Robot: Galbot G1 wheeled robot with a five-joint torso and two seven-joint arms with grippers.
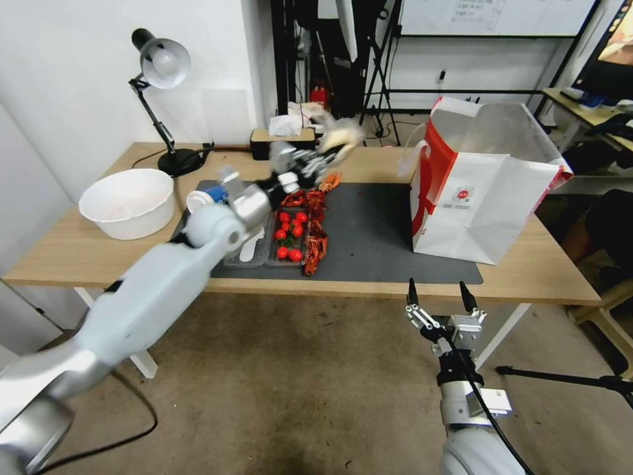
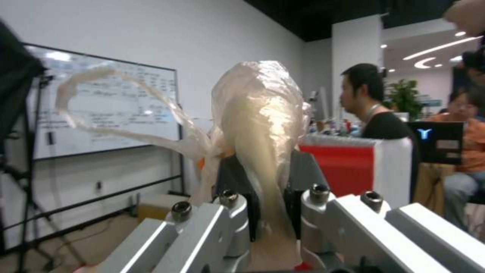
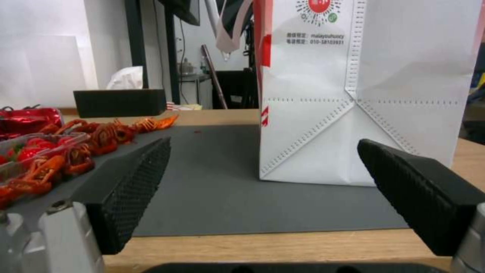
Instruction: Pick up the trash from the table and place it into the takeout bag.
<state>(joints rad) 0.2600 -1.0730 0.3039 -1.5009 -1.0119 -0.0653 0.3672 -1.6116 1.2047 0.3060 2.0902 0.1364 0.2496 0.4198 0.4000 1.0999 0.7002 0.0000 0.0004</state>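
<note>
The table carries the takeout bag, upright on the dark mat, its mouth open. Left of the bag and well above the mat, the left gripper is clamped on the clear bag with pale ball, blurred in the head view. The right gripper hangs below the bag, off the table's near edge, jaws wide and holding nothing.

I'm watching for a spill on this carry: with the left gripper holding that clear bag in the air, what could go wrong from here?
The left gripper pinches only thin plastic of the clear bag, so it might slip out and land on the crayfish shells.

The bag's loose handle loop swings free and may snag the rim of the takeout bag.

The takeout bag stands unsupported; a nudge could tip it.
</note>
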